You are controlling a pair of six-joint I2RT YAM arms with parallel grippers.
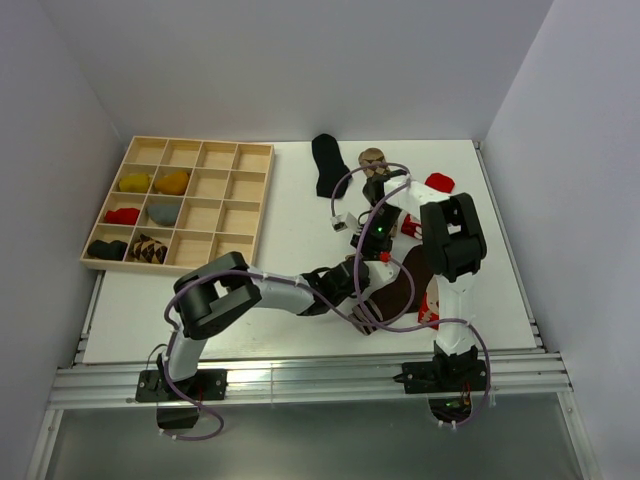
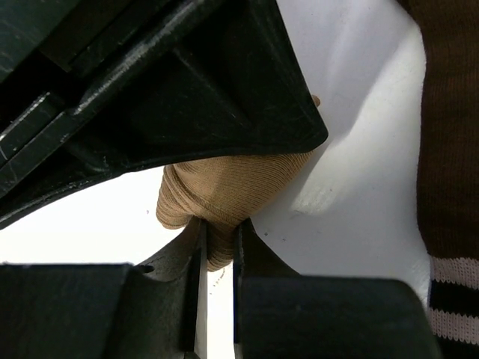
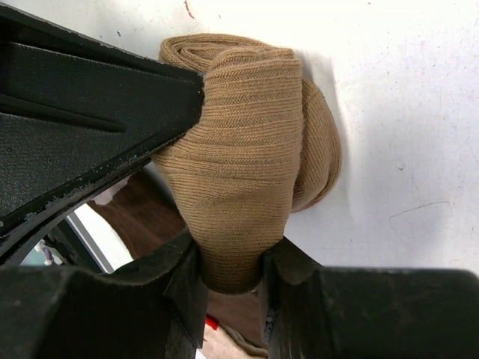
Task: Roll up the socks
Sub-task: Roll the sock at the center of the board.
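Tan sock [image 3: 247,172] roll, right of centre on table [image 1: 290,220], gripped by both arms: right fingers [image 3: 299,292] clamp its end, left fingers [image 2: 254,258] nip thin fold. Worry: arms tug apart, fold slips, roll springs open beside dark brown sock [image 2: 449,149].

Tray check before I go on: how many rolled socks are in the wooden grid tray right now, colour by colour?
Yellow roll: 1
Orange roll: 1
Red roll: 1
Grey roll: 1
Black roll: 1
Brown patterned roll: 1
Total in the tray: 6
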